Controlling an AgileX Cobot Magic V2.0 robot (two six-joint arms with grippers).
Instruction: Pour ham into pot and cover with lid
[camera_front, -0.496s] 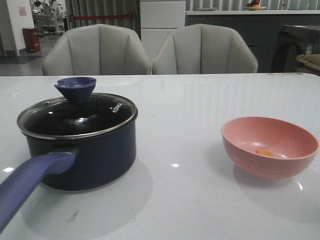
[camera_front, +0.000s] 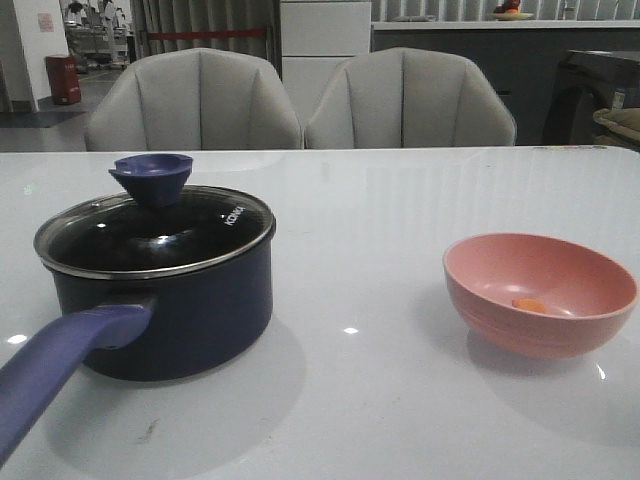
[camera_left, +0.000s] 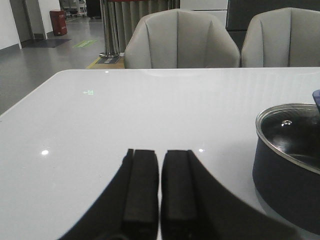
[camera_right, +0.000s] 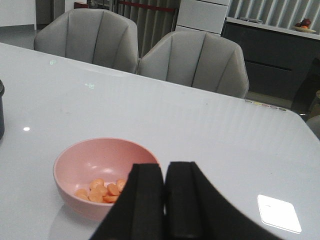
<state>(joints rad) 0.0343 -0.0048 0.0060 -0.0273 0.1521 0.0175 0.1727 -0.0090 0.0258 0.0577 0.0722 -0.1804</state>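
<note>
Nearest you, your left gripper (camera_left: 160, 200) has its black fingers pressed almost together, holding nothing, well above the white table (camera_front: 400, 400). Your right gripper (camera_right: 165, 205) is closed the same way, empty, just in front of the pink bowl (camera_front: 540, 293). The ham (camera_right: 102, 190) lies in that bowl as several orange-pink slices (the front view shows only one of them). Well apart, on the left side, the pot (camera_front: 165, 300) stands with the lid (camera_front: 155, 232) seated on its rim. Two grey chairs (camera_front: 300, 100) stand behind the table.
</note>
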